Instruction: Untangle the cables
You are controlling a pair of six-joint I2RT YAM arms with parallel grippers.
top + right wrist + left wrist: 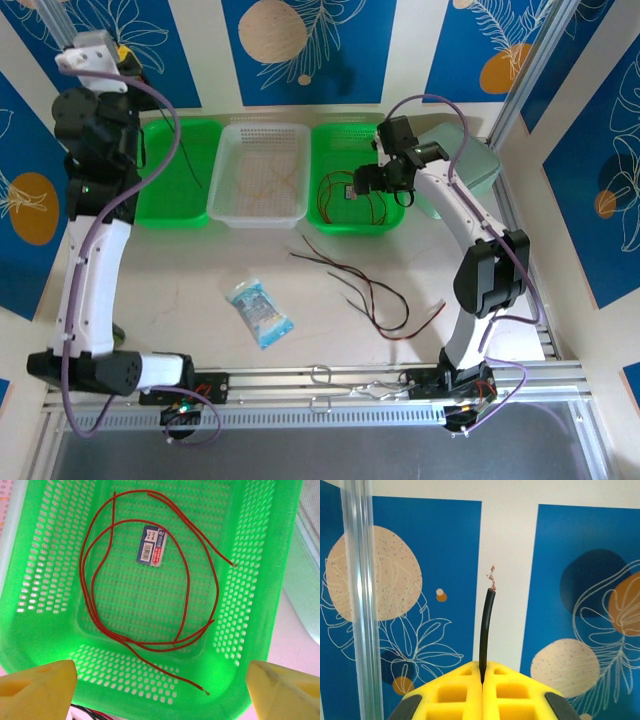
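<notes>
Red cables [155,647] in green basket [250,555]; black cable [486,630], yellow left hand [482,670].

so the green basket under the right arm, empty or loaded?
Loaded. Red cables lie looped on the floor of the green basket, with a small barcode label inside the loop.

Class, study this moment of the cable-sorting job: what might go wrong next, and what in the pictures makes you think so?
1. The left hand, raised high, pinches the dark cable near its bare tip; it may slip, or drop outside the left green basket.
2. The red cables loop loosely in the right green basket; the open right hand above could snag them.
3. The cables on the table cross, so pulling one may drag another.
</notes>
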